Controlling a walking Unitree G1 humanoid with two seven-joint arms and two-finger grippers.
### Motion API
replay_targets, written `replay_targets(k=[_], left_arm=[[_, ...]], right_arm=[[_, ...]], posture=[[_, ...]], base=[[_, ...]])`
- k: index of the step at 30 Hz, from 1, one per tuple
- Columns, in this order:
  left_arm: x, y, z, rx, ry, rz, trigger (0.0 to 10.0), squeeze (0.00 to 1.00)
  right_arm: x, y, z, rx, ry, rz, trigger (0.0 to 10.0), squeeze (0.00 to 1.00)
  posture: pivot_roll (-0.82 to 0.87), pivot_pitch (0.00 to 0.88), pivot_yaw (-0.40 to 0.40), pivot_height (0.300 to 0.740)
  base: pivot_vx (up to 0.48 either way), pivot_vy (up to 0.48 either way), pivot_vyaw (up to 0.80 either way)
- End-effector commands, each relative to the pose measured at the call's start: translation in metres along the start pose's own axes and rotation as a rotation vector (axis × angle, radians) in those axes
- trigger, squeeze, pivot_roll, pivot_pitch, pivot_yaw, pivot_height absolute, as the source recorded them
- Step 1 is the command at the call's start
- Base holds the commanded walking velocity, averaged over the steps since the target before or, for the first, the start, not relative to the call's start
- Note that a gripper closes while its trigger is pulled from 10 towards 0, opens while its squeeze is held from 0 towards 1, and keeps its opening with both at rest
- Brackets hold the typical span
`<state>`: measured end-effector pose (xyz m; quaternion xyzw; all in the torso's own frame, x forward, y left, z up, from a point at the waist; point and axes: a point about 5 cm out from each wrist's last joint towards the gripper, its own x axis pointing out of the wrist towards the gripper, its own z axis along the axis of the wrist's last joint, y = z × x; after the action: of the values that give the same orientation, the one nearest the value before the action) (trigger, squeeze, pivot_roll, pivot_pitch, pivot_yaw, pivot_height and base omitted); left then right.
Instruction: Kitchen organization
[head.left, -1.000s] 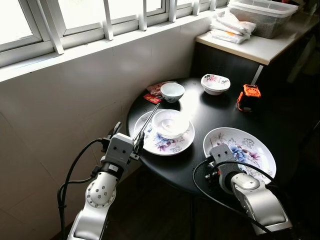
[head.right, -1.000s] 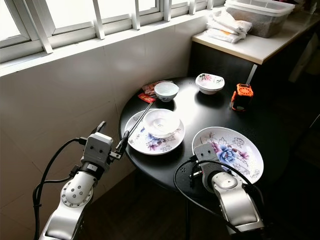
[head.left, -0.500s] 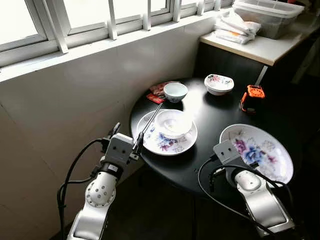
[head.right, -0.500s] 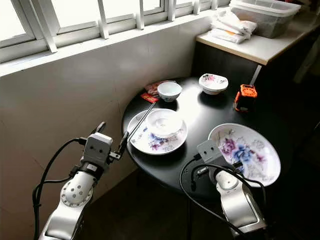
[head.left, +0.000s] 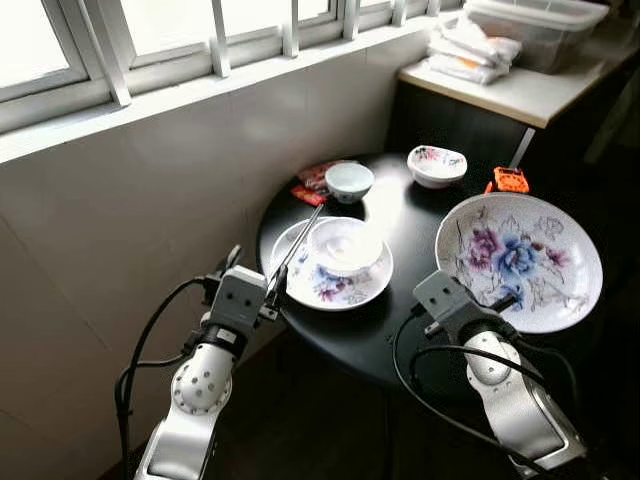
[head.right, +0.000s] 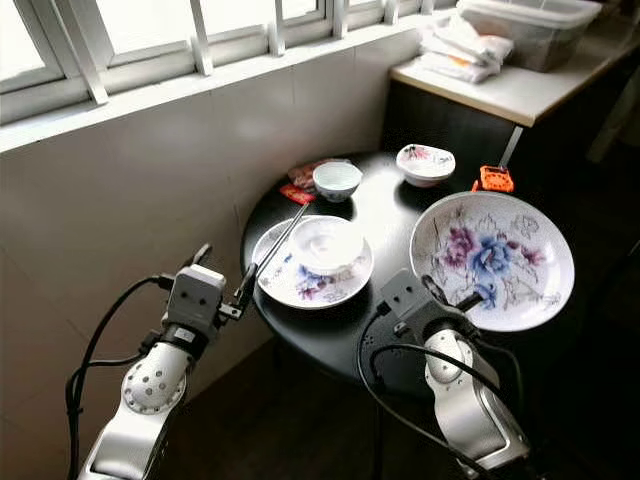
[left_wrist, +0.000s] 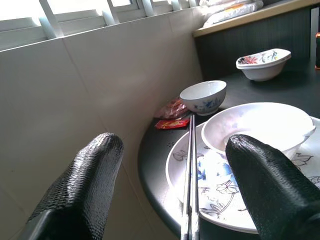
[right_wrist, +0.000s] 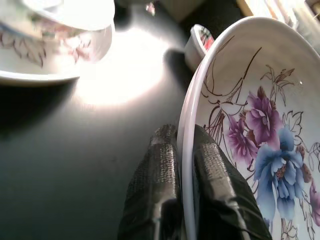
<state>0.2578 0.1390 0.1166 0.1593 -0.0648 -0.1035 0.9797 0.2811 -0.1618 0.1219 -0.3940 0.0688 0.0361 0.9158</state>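
My right claw (right_wrist: 184, 165) is pinched tight on the rim of the big plate (head.left: 520, 262), one finger on the flowered face and one on the back. The plate is off the table (head.left: 415, 225) and tipped up on edge, its flowered face turned toward my head camera, with the gripped edge lowest and the rest rising above and beyond the claw, over the table's right side.

My left claw (left_wrist: 170, 165) hovers just off the table's near left edge, fingers (left_wrist: 87, 175) spread wide with nothing between them. It points at the small plate (head.left: 335, 282), which lies flat on the table and carries a white bowl (head.left: 345, 243). A pair of chopsticks (head.left: 295, 245) rests with its near end on that plate's left rim, in line with the gap of my open fingers but not touched by them.

Farther back on the table stand a small bowl (head.left: 349, 180) beside a red packet (head.left: 305, 193), and a floral bowl (head.left: 436, 165) toward the right. An orange object (head.left: 509, 180) sits behind the lifted plate's top edge.
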Motion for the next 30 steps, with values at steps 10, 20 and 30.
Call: replay_targets(k=[10,20,30], left_arm=[[0.001,0.002,0.002,0.005,-0.01,0.016,10.0,0.0],[0.001,0.004,0.003,0.011,-0.011,0.037,10.0,0.0],[0.001,0.01,0.007,0.016,-0.049,0.077,10.0,0.0]], right_arm=[[-0.009,-0.026,0.057,0.031,-0.379,-0.178,0.0,0.0],[-0.013,-0.008,0.068,-0.009,-0.491,-0.072,0.0,0.0],[-0.015,0.002,0.068,-0.001,-0.517,-0.003,0.0,0.0]], posture=[[0.06,0.0,-0.031,0.74],[0.06,0.0,-0.031,0.74],[0.06,0.0,-0.032,0.74]], base=[[0.0,0.0,0.56],[0.0,0.0,0.8],[0.0,0.0,0.8]])
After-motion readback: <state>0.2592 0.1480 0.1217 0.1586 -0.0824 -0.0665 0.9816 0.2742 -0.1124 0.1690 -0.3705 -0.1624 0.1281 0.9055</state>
